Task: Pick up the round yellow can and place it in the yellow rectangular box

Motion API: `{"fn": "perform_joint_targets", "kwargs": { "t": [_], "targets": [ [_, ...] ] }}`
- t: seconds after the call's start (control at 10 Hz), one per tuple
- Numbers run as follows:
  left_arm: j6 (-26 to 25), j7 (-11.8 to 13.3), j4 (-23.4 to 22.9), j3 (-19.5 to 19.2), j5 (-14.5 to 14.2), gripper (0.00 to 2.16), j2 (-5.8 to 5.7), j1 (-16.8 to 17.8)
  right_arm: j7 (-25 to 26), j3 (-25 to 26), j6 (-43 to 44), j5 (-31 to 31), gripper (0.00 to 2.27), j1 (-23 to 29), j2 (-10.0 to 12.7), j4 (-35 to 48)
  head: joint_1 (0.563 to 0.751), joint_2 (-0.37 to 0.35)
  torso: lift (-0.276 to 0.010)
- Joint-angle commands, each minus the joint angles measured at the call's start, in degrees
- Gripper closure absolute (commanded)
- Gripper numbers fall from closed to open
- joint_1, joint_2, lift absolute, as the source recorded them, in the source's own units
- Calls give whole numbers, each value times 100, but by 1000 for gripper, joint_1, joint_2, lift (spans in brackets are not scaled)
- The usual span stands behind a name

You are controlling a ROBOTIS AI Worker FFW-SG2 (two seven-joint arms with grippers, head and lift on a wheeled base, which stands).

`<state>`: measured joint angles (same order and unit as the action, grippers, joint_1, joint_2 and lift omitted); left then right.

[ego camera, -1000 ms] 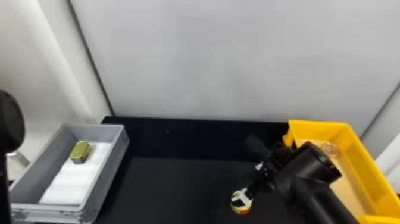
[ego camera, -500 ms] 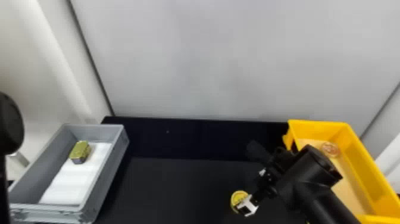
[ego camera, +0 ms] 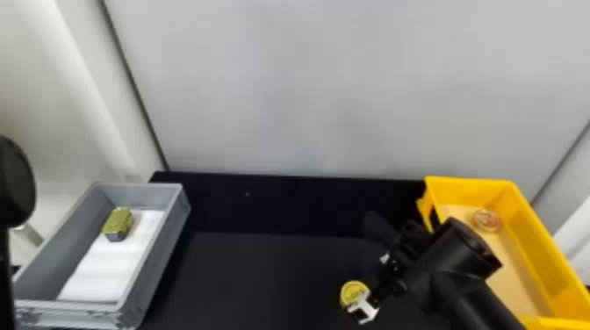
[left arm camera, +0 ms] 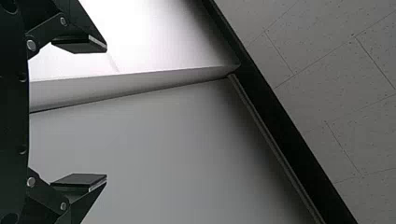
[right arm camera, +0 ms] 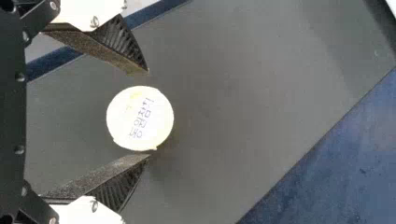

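Partly hidden, the can [ego camera: 351,290] sits between the right gripper [ego camera: 364,295]'s 2 spread fingers; its arm [ego camera: 469,289] covers some of the yellow box [ego camera: 529,237]. The left gripper [left arm camera: 107,113] is spread too.

The left end effector [left arm camera: 107,112] gapes wide before pale wall panels [left arm camera: 154,144].

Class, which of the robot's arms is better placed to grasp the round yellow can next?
Right gripper, I'd judge: its open fingers flank the round yellow can, and the yellow rectangular box is on that side. The left arm is far from both.
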<state>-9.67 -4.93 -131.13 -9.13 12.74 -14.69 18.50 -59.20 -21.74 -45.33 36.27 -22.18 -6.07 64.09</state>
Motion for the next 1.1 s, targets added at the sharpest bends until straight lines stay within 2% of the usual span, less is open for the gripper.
{"fn": "perform_joint_targets", "kwargs": {
  "t": [0.0,0.6,0.8,1.0],
  "targets": [
    [-9,0,0,25,0,274,0,22,29,2,128,-40,165,-14,18,-143,663,54,-10],
    [17,0,0,86,0,277,9,84,187,55,418,-75,252,-93,1,-485,663,54,-10],
    [17,18,-9,69,0,277,0,75,196,55,330,-75,724,-67,-26,-362,663,54,-10],
    [17,18,-9,42,0,277,0,40,143,37,312,-49,739,-5,-35,-266,663,54,-10]
  ]
}}
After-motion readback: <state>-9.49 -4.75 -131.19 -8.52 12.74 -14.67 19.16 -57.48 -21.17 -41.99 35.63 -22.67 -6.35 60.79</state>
